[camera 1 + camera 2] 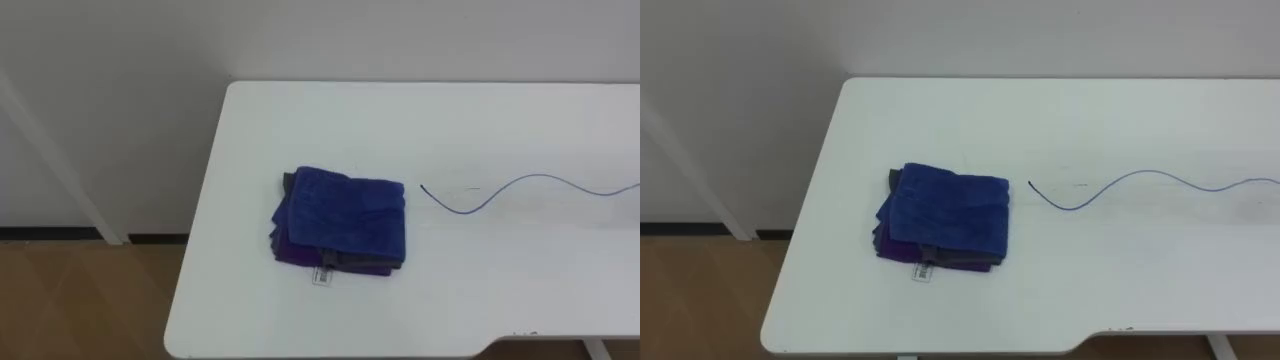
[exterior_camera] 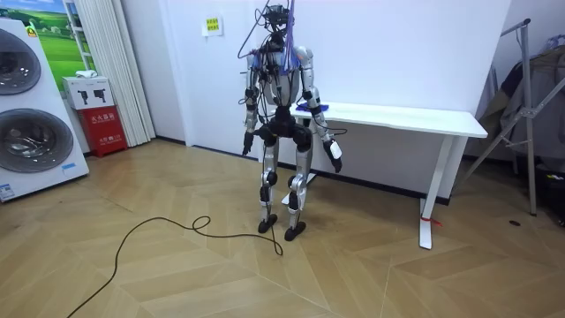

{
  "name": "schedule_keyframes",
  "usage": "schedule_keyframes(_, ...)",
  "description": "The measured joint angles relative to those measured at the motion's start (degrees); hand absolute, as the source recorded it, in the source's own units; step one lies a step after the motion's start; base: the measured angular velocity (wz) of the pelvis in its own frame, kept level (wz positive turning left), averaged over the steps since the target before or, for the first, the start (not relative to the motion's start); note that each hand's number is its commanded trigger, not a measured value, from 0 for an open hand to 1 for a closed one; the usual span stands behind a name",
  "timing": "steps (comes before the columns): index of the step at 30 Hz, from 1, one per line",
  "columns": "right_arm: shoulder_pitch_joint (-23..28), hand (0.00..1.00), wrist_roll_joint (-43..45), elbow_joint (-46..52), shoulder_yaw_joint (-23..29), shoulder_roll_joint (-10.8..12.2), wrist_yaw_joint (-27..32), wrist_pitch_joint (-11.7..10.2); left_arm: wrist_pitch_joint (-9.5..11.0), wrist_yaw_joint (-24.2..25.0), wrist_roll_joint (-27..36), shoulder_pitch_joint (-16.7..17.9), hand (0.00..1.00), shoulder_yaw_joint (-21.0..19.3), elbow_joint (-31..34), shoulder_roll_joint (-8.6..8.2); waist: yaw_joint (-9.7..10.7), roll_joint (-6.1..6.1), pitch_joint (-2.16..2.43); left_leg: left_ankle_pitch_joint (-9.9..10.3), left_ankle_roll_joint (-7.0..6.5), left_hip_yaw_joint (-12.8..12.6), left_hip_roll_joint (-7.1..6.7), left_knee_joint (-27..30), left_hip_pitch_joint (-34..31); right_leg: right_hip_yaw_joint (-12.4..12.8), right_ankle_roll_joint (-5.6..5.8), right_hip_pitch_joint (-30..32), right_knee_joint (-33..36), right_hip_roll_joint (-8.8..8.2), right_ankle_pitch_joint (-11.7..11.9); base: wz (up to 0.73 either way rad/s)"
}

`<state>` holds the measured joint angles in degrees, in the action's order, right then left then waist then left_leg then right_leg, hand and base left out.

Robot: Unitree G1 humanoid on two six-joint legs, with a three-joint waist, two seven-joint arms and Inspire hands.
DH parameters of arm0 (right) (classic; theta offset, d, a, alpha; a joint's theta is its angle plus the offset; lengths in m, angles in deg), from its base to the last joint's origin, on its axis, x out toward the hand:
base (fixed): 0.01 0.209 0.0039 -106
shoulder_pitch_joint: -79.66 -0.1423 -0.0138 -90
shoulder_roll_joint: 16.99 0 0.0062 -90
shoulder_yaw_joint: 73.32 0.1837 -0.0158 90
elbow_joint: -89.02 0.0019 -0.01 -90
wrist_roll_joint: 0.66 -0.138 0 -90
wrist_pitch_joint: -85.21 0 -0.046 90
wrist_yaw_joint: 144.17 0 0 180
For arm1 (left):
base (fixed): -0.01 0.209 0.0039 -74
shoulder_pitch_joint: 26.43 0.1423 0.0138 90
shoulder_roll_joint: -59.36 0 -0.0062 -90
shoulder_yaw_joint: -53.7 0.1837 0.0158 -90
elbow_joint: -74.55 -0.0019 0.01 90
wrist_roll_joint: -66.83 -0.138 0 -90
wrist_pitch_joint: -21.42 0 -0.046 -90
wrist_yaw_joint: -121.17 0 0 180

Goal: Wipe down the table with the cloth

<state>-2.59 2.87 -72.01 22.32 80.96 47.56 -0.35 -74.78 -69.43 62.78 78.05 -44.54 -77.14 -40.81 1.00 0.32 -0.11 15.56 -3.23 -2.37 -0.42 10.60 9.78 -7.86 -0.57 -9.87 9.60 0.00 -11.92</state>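
A folded blue cloth [image 1: 342, 218] [image 1: 948, 215] lies on a purple and grey one near the left end of the white table [image 1: 500, 290] [image 1: 1120, 280], with a small white tag at its front edge. To its right, a thin blue wavy line [image 1: 530, 183] [image 1: 1140, 178] runs across the tabletop toward the right edge. In the room view I stand at the table's left end, facing the wall, a step back from the cloth [image 2: 318, 108]. My left hand [image 2: 246, 143] and right hand [image 2: 336, 159] hang low at my sides, away from the table.
The table [image 2: 415, 117] stands against a white wall; its left edge drops to wooden floor. Two washing machines [image 2: 26, 115] and a red box [image 2: 104, 128] are at the room view's left. A metal rack [image 2: 530, 97] stands at its right.
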Motion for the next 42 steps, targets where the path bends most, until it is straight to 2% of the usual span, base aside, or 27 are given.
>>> schedule_keyframes(8, -0.05, 0.0, -1.39, 0.03, -1.08, 0.02, -0.52, -1.59, 1.65, 0.0, -0.46, -0.19, 0.0, 0.0, 1.09, -0.06, -0.03, 0.0, 0.0, 0.0, 0.01, 0.08, 0.01, -0.02, -0.74, 0.04, -0.01, 0.76, 0.05, 0.06, 0.01, 0.01)
schedule_keyframes(11, 0.05, 0.0, -3.84, -0.02, -1.07, 0.12, -1.55, -1.87, 1.67, 0.0, -0.07, -0.48, 0.0, -0.02, 1.08, -0.05, 0.14, 0.09, 0.04, -0.02, 0.01, 0.17, -0.04, 0.24, -0.69, -0.15, -0.01, 0.71, 0.05, 0.01, 0.01, 0.03)
schedule_keyframes(21, 0.8, 0.0, -10.57, -0.77, -1.34, 0.64, -2.75, -1.88, 1.49, 0.36, 0.03, 0.14, 0.0, -0.56, -0.35, -0.03, 0.18, 1.4, -0.01, -0.02, 0.01, -0.58, 0.03, 0.14, -0.25, 0.61, -0.01, 0.54, -0.04, 0.06, 0.0, -0.03)
schedule_keyframes(23, 1.29, 0.0, -10.68, -1.26, 0.87, 0.71, -2.74, -1.88, 1.43, 0.86, 0.06, 0.46, 0.0, -1.6, -0.35, -0.01, 0.34, 1.49, -0.02, -0.02, 0.0, -0.57, 0.05, 0.14, -0.24, 0.64, -0.01, 0.52, 0.01, 0.05, 0.0, 0.0)
schedule_keyframes(26, 2.11, 0.0, -12.04, -3.76, 6.64, 0.54, -2.14, -1.77, 1.12, 1.36, -0.07, 1.26, 0.0, -5.39, -0.34, 0.19, 0.89, 1.76, -0.01, -0.02, 0.0, -0.39, 0.04, 0.11, -0.1, 0.77, -0.01, 0.3, -0.02, 0.08, 0.0, 0.03)
schedule_keyframes(29, 3.59, 0.0, -14.72, -4.39, 12.18, 0.21, -0.89, -0.31, 0.17, 1.7, -0.42, 1.88, 0.0, -8.13, -0.33, 0.68, 1.81, 2.17, -0.01, -0.01, 0.01, 0.06, 0.03, -0.28, 0.11, 0.6, -0.01, -0.04, -0.01, 0.09, 0.0, 0.04)
schedule_keyframes(32, 3.64, 0.0, -14.8, -4.45, 19.22, -1.72, 0.65, 1.45, -0.24, 2.13, -0.63, 2.28, 0.0, -11.71, -0.45, 1.42, 2.75, 2.99, -0.03, -0.02, 0.01, 0.15, -0.04, -0.28, 0.14, 0.23, 0.0, -0.03, 0.04, -0.03, 0.0, -0.01)
schedule_keyframes(33, 2.96, 0.0, -14.7, -4.29, 21.8, -3.23, 1.55, 1.62, -0.23, 2.13, -0.6, 2.32, 0.0, -12.54, -0.54, 2.01, 3.3, 3.64, 0.14, -0.02, 0.0, 0.05, -0.11, -0.14, 0.04, 0.32, 0.02, 0.04, 0.05, -0.09, -0.01, -0.05)
schedule_keyframes(34, 2.38, 0.0, -14.71, -2.53, 23.76, -5.07, 2.67, 2.24, -0.24, 2.12, -0.61, 2.27, 0.0, -13.49, -0.53, 2.48, 3.48, 3.98, 0.13, -0.03, -0.01, -0.16, -0.19, -0.15, 0.04, 0.62, 0.05, 0.2, 0.07, -0.11, -0.03, -0.11)
schedule_keyframes(35, 2.28, 0.0, -14.68, -1.06, 23.91, -5.98, 3.45, 2.43, -0.25, 2.11, -0.62, 2.24, 0.0, -13.51, -0.49, 2.82, 3.46, 4.02, 0.08, -0.03, -0.02, -0.37, -0.22, -0.14, -0.01, 0.77, 0.06, 0.37, 0.15, -0.12, -0.03, -0.14)
schedule_keyframes(38, 0.04, 0.0, -12.91, 6.8, 24.53, -9.92, 7.85, 2.55, -0.25, 2.09, -0.62, 1.6, 0.0, -13.39, -0.08, 4.81, 3.77, 5.38, -0.17, -0.11, -0.16, -0.74, -0.3, 0.04, -0.74, 1.12, 0.2, 1.22, 0.29, -0.1, 0.09, -0.06)
schedule_keyframes(39, -1.21, 0.0, -10.83, 10.48, 24.99, -10.85, 9.42, 2.54, -0.13, 2.07, -0.91, 1.34, 0.0, -13.16, 0.06, 5.42, 3.67, 5.87, -0.1, -0.11, -0.15, -0.86, -0.27, 0.06, -1.04, 1.54, 0.21, 1.57, 0.24, 0.07, 0.18, -0.07)
schedule_keyframes(40, -1.48, 0.0, -9.77, 13.26, 24.97, -11.0, 10.22, 2.52, -0.09, 2.07, -1.28, 1.23, 0.0, -12.53, 0.06, 5.68, 3.61, 5.58, 0.09, -0.11, -0.15, -0.89, -0.22, 0.09, -1.21, 1.6, 0.2, 1.73, 0.24, 0.11, 0.26, -0.08)
schedule_keyframes(42, -2.2, 0.0, -4.88, 24.83, 23.63, -11.02, 12.21, 1.49, -0.05, 2.11, -1.09, 0.82, 0.0, -10.42, 0.24, 5.95, 3.15, 5.73, -0.01, -0.12, -0.15, -1.78, 0.09, 0.18, -1.37, 1.68, 0.16, 2.25, 0.26, 0.2, 0.56, -0.14)
